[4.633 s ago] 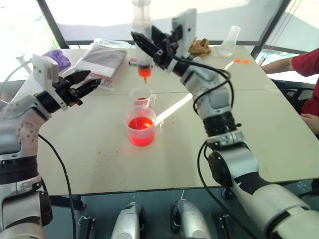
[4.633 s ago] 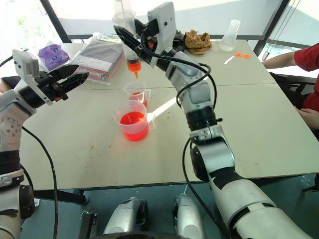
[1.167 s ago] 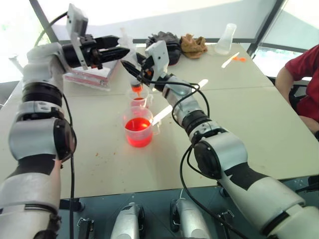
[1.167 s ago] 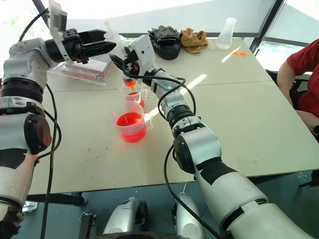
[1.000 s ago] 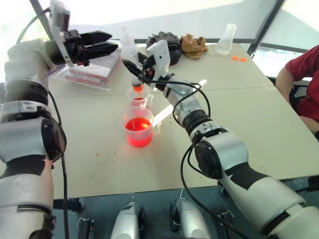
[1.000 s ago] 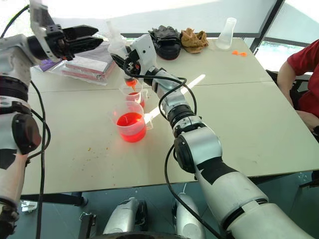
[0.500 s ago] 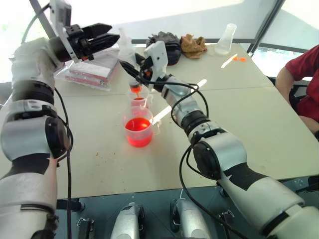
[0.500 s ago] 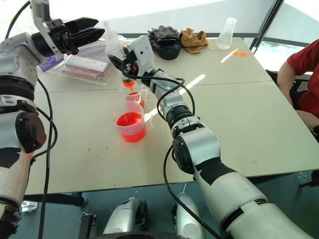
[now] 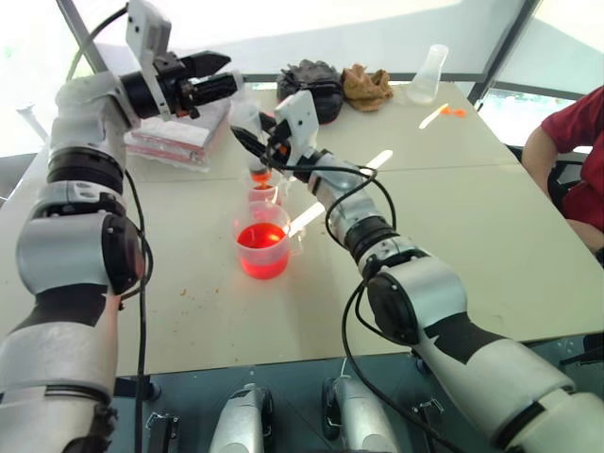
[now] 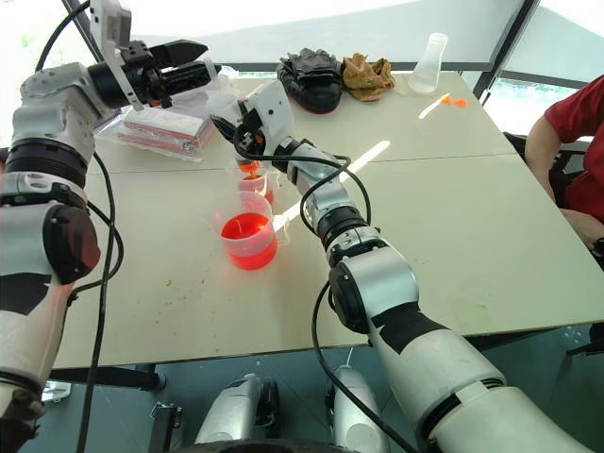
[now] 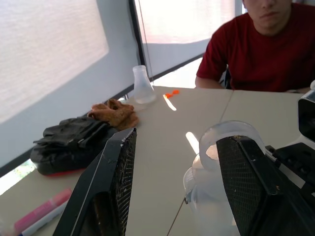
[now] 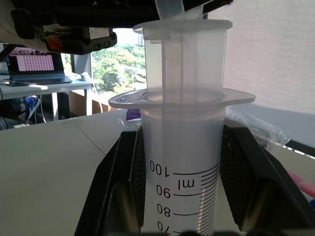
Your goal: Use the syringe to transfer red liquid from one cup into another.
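Upright, the syringe (image 12: 179,147) stands clamped by its barrel between the right gripper (image 9: 253,143)'s two black fingers, its orange tip dipping into the mouth of the smaller cup (image 9: 263,192). Just nearer the robot sits the larger beaker (image 9: 263,240), holding red liquid (image 9: 261,236). Above the syringe, the left gripper (image 9: 219,77) hovers with its fingers spread apart, the white plunger top (image 11: 224,142) lying partly behind one of them, not yet pinched, over the table (image 9: 491,226).

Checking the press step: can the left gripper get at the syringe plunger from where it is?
Probably yes: the left gripper is open, the syringe plunger top sits just off to one side of its fingers, nothing in between.
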You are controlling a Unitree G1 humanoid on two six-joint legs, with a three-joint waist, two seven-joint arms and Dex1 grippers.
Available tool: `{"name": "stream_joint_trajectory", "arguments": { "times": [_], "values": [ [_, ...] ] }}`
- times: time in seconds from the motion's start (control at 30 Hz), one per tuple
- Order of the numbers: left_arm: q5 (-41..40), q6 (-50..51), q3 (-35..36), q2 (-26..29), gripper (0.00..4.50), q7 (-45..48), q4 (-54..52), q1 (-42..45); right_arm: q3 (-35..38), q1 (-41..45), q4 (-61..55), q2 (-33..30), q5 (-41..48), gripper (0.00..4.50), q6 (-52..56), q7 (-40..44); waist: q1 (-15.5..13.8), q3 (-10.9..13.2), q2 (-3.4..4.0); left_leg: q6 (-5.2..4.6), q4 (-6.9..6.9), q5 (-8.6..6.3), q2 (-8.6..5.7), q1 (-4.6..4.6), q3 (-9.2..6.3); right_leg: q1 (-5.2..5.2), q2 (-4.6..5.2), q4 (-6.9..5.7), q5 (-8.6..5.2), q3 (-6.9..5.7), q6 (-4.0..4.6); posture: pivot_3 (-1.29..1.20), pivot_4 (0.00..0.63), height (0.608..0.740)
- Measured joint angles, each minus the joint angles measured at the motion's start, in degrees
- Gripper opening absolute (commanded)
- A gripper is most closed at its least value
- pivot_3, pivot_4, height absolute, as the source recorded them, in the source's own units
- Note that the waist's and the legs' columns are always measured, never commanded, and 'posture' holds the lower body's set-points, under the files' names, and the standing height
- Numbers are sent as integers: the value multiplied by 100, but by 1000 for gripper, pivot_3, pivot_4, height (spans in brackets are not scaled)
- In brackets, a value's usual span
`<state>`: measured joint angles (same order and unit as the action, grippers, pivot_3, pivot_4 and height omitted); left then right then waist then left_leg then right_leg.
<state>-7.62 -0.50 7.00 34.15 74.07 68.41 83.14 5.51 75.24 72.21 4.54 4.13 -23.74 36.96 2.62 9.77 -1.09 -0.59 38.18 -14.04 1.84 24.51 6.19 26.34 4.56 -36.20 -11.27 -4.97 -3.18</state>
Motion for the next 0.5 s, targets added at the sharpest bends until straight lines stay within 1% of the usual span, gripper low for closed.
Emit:
{"name": "stream_joint_trajectory", "arguments": {
  "times": [0.2, 0.5],
  "values": [
    [135, 0, -111, 48, 2585, 224, 9, 14, -18, -4, 1, 25, -58, 1508, 0, 2, -2, 0, 0, 0, 0, 0, 0, 0, -1, 0, 0, 0, 0, 0, 0, 0, 150, 740],
    [245, -110, -153, 25, 2585, 190, 24, 11, 45, -3, 1, -5, -45, 1508, 30, 21, -3, 0, 0, 0, 0, 0, 0, 0, -1, 0, 0, 0, 0, 0, 0, 0, 150, 740]
  ]
}}
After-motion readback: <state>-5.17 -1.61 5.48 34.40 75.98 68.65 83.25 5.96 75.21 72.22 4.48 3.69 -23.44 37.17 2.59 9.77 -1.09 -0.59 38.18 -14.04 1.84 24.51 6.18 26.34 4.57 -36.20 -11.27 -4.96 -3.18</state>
